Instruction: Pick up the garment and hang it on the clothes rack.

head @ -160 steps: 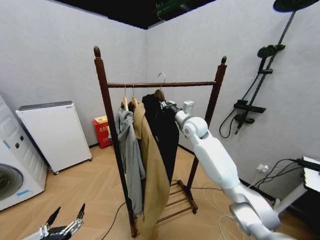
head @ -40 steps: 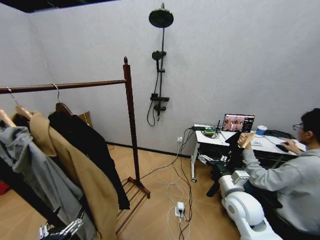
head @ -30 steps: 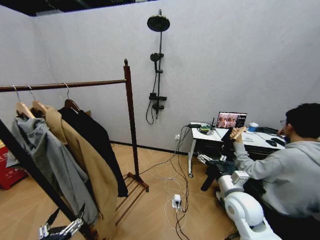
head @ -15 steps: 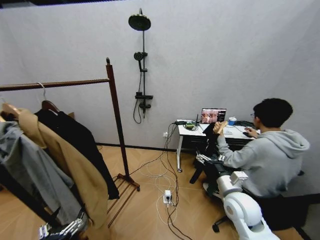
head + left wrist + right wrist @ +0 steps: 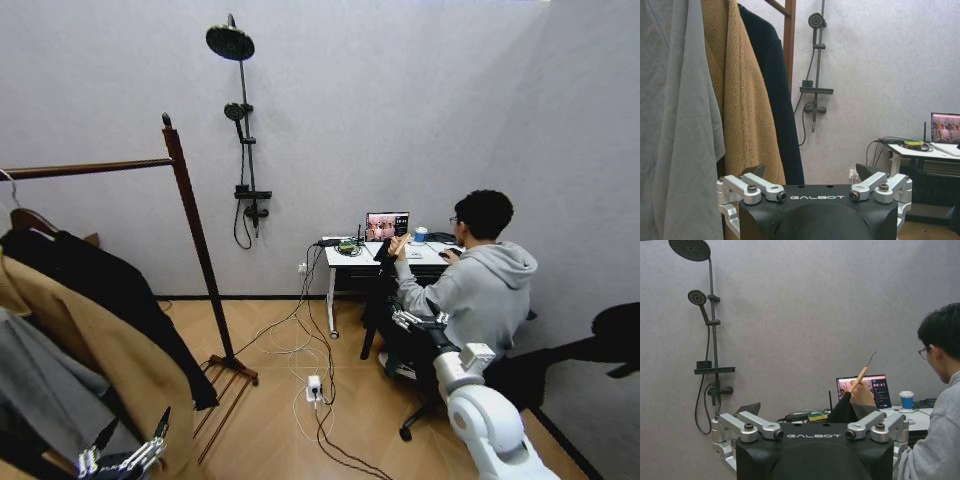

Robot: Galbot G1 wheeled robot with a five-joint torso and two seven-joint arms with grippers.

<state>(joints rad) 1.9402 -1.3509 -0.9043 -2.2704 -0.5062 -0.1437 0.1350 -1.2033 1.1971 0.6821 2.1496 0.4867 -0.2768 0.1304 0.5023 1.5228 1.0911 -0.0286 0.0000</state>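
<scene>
The black garment hangs on a wooden hanger from the rail of the clothes rack, at the left of the head view. In the left wrist view the garment hangs beside the rack post. My left gripper is low beside the hanging coats, open and empty. My right gripper is held low in front of a seated person; it is open and empty. That person's hand holds up a wooden hanger with dark fabric under it.
A tan coat and a grey sweatshirt hang next to the black garment. A shower fixture is on the wall. A desk with a laptop stands ahead. Cables and a power strip lie on the floor.
The camera has turned right, so the rack now sits at the picture's left and the seated person right of centre. My right gripper, earlier up at the black garment's hanger, is now low and empty.
</scene>
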